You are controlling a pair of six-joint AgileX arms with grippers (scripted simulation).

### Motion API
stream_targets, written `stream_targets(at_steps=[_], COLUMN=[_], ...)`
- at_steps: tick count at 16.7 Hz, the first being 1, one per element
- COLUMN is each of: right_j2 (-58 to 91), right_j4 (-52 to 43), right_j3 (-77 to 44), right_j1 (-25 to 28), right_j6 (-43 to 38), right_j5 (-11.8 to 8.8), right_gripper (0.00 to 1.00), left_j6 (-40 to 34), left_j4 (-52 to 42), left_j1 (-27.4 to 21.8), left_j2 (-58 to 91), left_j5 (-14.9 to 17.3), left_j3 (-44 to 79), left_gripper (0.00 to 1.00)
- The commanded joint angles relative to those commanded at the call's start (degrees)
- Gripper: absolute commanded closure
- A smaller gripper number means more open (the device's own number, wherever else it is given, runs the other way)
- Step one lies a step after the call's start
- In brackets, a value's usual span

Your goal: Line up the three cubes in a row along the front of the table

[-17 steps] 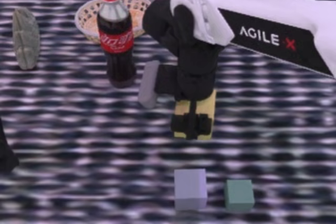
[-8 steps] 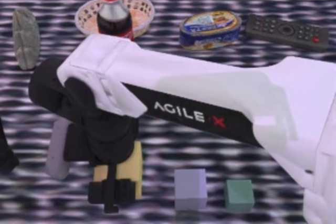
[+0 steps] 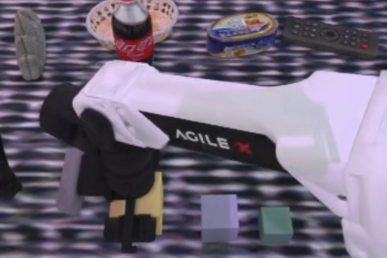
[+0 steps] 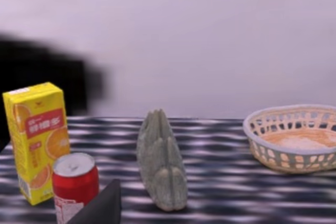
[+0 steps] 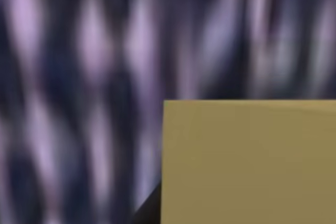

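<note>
My right arm reaches across the table point(image 3: 314, 80) to its front left. The right gripper point(image 3: 128, 229) is shut on the pale yellow cube point(image 3: 155, 200), which sits low over the front edge and fills much of the right wrist view as a pale yellow cube point(image 5: 247, 161). To its right the lavender cube point(image 3: 219, 216) and the smaller teal-green cube point(image 3: 276, 224) stand side by side near the front. My left arm point(image 3: 6, 179) stays at the far left edge; only a dark part of its gripper point(image 4: 100, 208) shows.
Along the back stand a grey ridged stone point(image 3: 29, 43), a cola bottle point(image 3: 133, 34), a wicker basket point(image 3: 162, 9), an oval tin point(image 3: 242, 33) and a remote point(image 3: 329, 35). The left wrist view shows a juice carton point(image 4: 37, 140) and a red can point(image 4: 76, 182).
My right arm swung from the table's middle to the front left carrying the pale yellow cube, then eased slightly closer to the front edge. The other two cubes stayed put.
</note>
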State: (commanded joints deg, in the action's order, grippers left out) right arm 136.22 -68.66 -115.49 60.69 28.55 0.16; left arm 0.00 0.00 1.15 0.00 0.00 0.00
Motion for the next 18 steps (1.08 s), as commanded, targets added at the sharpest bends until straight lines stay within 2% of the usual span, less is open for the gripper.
stream_targets(at_steps=[4,8,18], right_j2=[1.45,1.64,1.64], right_j4=[7.25,7.84,7.84], right_j3=[6.05,6.63,6.63], right_j1=[0.05,0.1,0.1], right_j6=[-0.12,-0.11,-0.11], right_j5=[0.08,0.1,0.1], right_gripper=[1.0,1.0,0.25], left_j6=[0.0,0.0,0.0], left_j4=[0.0,0.0,0.0], left_j1=[0.0,0.0,0.0], left_j2=[0.0,0.0,0.0], left_j5=[0.0,0.0,0.0], left_j3=[0.0,0.0,0.0], left_gripper=[0.0,0.0,0.0])
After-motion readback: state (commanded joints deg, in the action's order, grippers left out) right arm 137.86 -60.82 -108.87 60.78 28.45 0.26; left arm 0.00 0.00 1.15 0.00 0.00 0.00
